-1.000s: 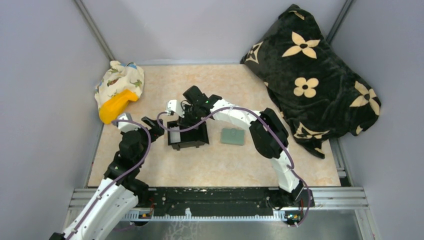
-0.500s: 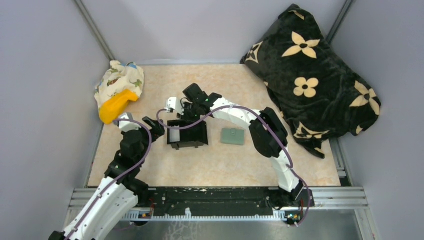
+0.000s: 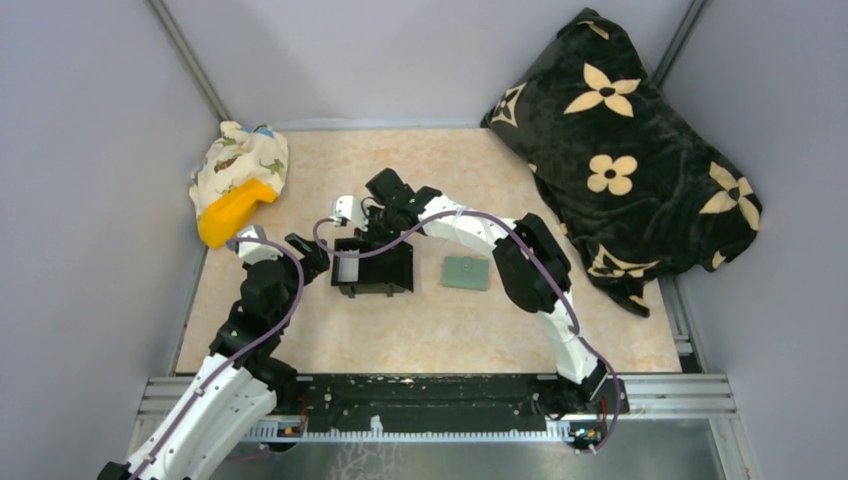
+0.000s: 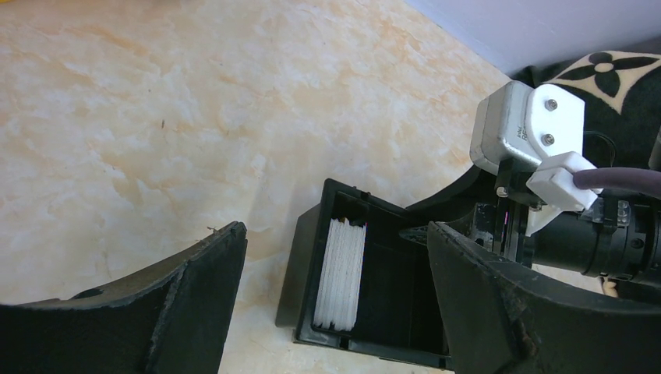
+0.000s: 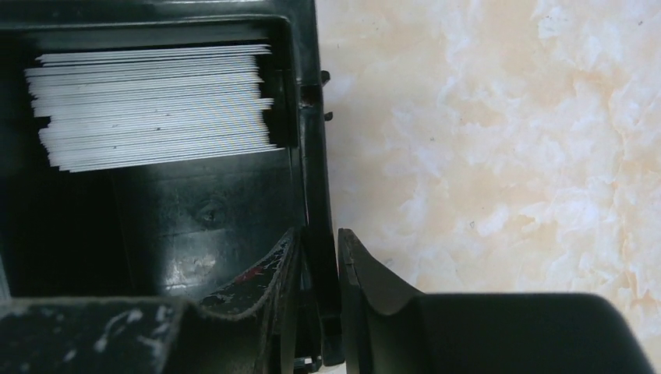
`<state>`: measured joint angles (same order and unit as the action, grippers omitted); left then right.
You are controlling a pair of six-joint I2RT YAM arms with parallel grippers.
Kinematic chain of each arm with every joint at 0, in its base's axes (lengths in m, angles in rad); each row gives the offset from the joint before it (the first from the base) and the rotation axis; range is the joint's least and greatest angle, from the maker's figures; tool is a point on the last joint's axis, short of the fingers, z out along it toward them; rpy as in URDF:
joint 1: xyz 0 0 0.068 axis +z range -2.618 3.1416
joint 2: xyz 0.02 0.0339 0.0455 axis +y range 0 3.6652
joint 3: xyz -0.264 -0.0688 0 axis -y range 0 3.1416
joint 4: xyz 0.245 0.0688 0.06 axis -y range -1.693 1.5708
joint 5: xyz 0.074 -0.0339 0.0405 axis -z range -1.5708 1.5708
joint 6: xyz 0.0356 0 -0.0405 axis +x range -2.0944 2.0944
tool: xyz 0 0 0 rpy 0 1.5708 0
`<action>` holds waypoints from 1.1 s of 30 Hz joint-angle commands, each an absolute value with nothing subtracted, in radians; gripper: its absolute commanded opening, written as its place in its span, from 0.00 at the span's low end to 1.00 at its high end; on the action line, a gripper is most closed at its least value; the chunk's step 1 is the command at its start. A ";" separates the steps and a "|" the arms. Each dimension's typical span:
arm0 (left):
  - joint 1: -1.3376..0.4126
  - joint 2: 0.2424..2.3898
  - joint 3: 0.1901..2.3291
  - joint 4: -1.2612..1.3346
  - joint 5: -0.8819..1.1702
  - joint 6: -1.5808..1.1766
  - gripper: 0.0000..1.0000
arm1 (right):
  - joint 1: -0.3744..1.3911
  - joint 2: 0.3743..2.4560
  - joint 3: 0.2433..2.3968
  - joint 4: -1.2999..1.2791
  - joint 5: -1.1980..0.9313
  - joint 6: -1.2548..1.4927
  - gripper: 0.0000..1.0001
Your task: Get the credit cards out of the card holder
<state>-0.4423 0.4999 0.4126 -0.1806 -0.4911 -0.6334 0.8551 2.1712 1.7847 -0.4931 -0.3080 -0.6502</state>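
**While the Right Tool Holds the Box, the Wallet Lies Apart on the Desk**

As the overhead camera shows it, the wallet (image 3: 466, 272) lies flat and folded on the desk (image 3: 420, 330). It sits just right of the black box (image 3: 385, 278), apart from it and near the right forearm. Neither tool touches the wallet, and its inside is hidden. The right tool (image 3: 362, 235) reaches down onto the far left part of the box. The left tool (image 3: 312, 252) sits just beside the box's left wall; whether it touches cannot be determined. A stack of white cards (image 3: 348, 270) stands inside the box against that wall. A black flowered blanket (image 3: 620, 150) fills the far right corner. A patterned cloth bundle (image 3: 240, 160) with a yellow object (image 3: 232, 210) lies at the far left.

Left wrist camera: the left tool (image 4: 335, 234) is released, fingers (image 4: 195, 304) spread wide with nothing held. The box (image 4: 397, 288) lies ahead, seen through the gap. The white cards (image 4: 341, 273) stand on edge along the box's nearer wall. The right arm (image 4: 577, 234) comes in from the right over the box.

Right wrist camera: the right tool (image 5: 318, 234) is clenched on the box (image 5: 203, 202). One of its fingers (image 5: 257, 288) is inside and the other outside, with the wall pinched between them. The white cards (image 5: 156, 105) are packed at the far end of the compartment. Marbled desk (image 5: 483, 156) shows beside the box.
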 commanded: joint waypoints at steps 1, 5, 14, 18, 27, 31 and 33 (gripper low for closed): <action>-0.438 0.492 0.404 -0.183 -0.503 -0.620 0.91 | 0.846 2.177 1.832 -0.460 -0.325 -0.633 0.20; -0.437 0.490 0.403 -0.185 -0.503 -0.621 0.91 | 0.838 2.175 1.826 -0.451 -0.318 -0.616 0.18; -0.438 0.488 0.400 -0.186 -0.502 -0.623 0.91 | 0.819 2.155 1.789 -0.414 -0.304 -0.575 0.14; -0.437 0.489 0.400 -0.183 -0.499 -0.623 0.91 | 0.810 2.148 1.772 -0.399 -0.283 -0.563 0.12; -0.438 0.495 0.395 -0.169 -0.490 -0.621 0.91 | 0.786 2.128 1.749 -0.380 -0.273 -0.533 0.06; -0.439 0.496 0.396 -0.166 -0.488 -0.621 0.91 | 0.782 2.115 1.730 -0.370 -0.261 -0.529 0.00; -0.438 0.491 0.395 -0.170 -0.489 -0.623 0.91 | 0.780 2.110 1.722 -0.363 -0.256 -0.520 0.00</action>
<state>-0.4423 0.4973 0.4019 -0.1810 -0.4896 -0.6334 0.7971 2.1635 1.7443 -0.4000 -0.3046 -0.5262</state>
